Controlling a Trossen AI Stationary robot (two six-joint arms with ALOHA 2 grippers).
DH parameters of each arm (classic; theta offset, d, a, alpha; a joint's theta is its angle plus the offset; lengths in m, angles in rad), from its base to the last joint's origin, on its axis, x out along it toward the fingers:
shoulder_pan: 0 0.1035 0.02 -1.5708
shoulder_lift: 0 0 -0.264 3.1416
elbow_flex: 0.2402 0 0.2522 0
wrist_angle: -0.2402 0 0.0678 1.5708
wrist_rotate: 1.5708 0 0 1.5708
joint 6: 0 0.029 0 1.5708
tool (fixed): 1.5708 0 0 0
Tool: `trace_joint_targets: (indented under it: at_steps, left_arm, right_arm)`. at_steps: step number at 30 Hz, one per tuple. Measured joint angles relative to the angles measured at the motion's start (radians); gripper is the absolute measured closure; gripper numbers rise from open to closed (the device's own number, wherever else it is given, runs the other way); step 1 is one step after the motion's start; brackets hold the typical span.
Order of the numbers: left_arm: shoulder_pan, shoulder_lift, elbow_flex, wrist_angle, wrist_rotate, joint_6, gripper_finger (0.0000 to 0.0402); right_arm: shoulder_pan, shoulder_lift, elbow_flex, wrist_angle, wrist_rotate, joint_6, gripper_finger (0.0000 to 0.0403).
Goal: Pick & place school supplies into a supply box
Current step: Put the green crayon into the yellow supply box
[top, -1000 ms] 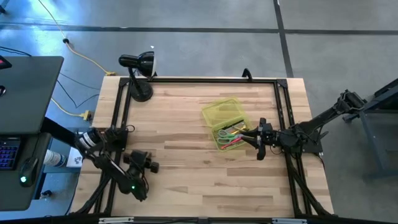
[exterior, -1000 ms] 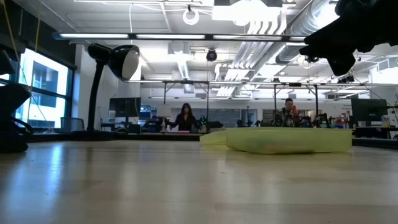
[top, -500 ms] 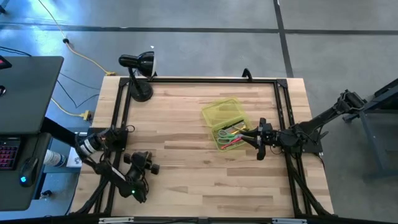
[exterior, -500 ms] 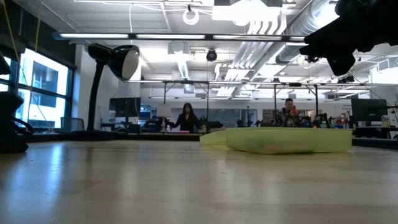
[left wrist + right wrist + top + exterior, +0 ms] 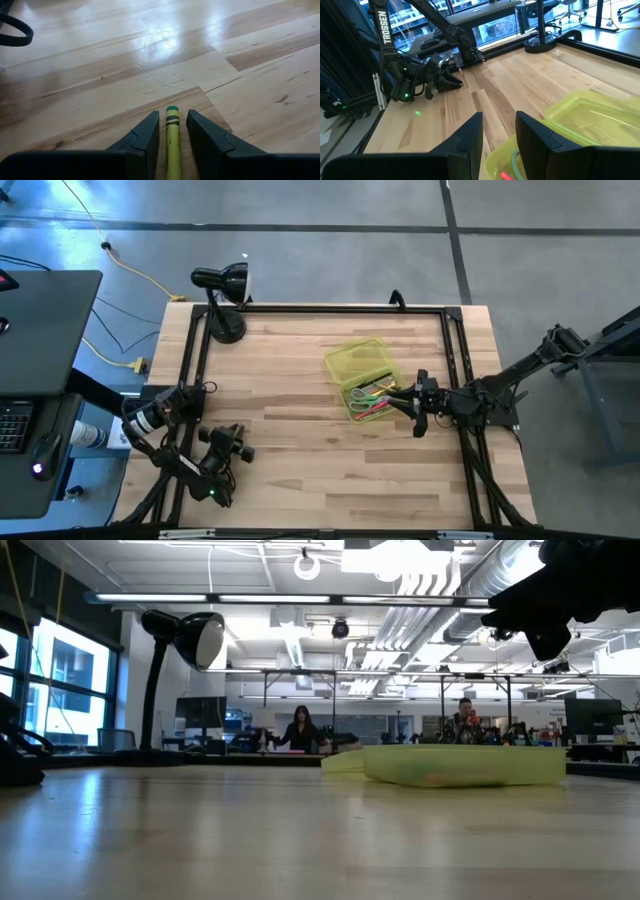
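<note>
The yellow-green supply box [image 5: 362, 380] lies open at the table's middle right, its lid [image 5: 352, 360] folded toward the far side. Inside lie school supplies [image 5: 372, 397] in green, red and yellow. My right gripper [image 5: 402, 401] hovers open over the box's right end, nothing between its fingers [image 5: 470, 135]. Near the table's near left corner, my left gripper [image 5: 242, 450] is low over the wood, part open around a yellow pencil [image 5: 172, 145] with a green-banded end. My left gripper has the yellow pencil between its two fingers [image 5: 145, 137], lying along them rather than across. The pencil's green-banded end [image 5: 172, 114] reaches just past the fingertips. The fingers stand clear of it on both sides. The gripper slants down toward the table.
A black desk lamp [image 5: 222, 295] stands at the far left corner. A black frame rail [image 5: 330, 308] runs along the far and side edges. Bare wood [image 5: 300, 440] lies between the two arms. People sit in the room beyond the table [image 5: 298, 730].
My left gripper has drawn a little toward the table's left and near edges and sunk lower, with the pencil between its fingers. In the low view its dark shape has slid farther toward the picture's left edge. My right arm has kept still.
</note>
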Motion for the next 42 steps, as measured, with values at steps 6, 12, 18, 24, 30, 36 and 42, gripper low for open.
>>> trace_joint_targets:
  at_steps: [6, 12, 18, 24, 30, 36, 42]
  left_arm:
    - [0.003, 0.001, -0.001, 0.007, -0.014, 0.016, 0.0263]
    - [0.006, 0.001, 0.000, 0.013, -0.028, 0.020, 0.0297]
    - [0.006, 0.001, 0.000, 0.026, -0.074, 0.022, 0.0371]
    - [0.053, -0.005, 0.050, 0.037, -0.144, 0.014, 0.0367]
    - [0.187, -0.062, 0.160, 0.048, -0.563, 0.126, 0.0369]
    - [0.385, -0.090, 0.279, 0.051, -0.735, 0.347, 0.0369]
    - [0.586, -0.090, 0.420, 0.202, -0.616, 0.722, 0.0369]
  right_arm:
    - [0.000, 0.000, 0.000, 0.001, 0.000, 0.001, 0.0308]
    - [0.000, 0.000, 0.000, 0.001, 0.000, 0.001, 0.0308]
    - [0.000, 0.000, 0.000, 0.001, 0.000, -0.001, 0.0308]
    - [0.000, 0.000, 0.000, 0.001, 0.000, -0.002, 0.0308]
    - [0.000, 0.000, 0.000, 0.001, 0.001, -0.002, 0.0308]
    - [0.000, 0.001, 0.000, 0.011, -0.010, -0.002, 0.0308]
    - [0.000, 0.000, 0.000, 0.016, -0.041, -0.003, 0.0308]
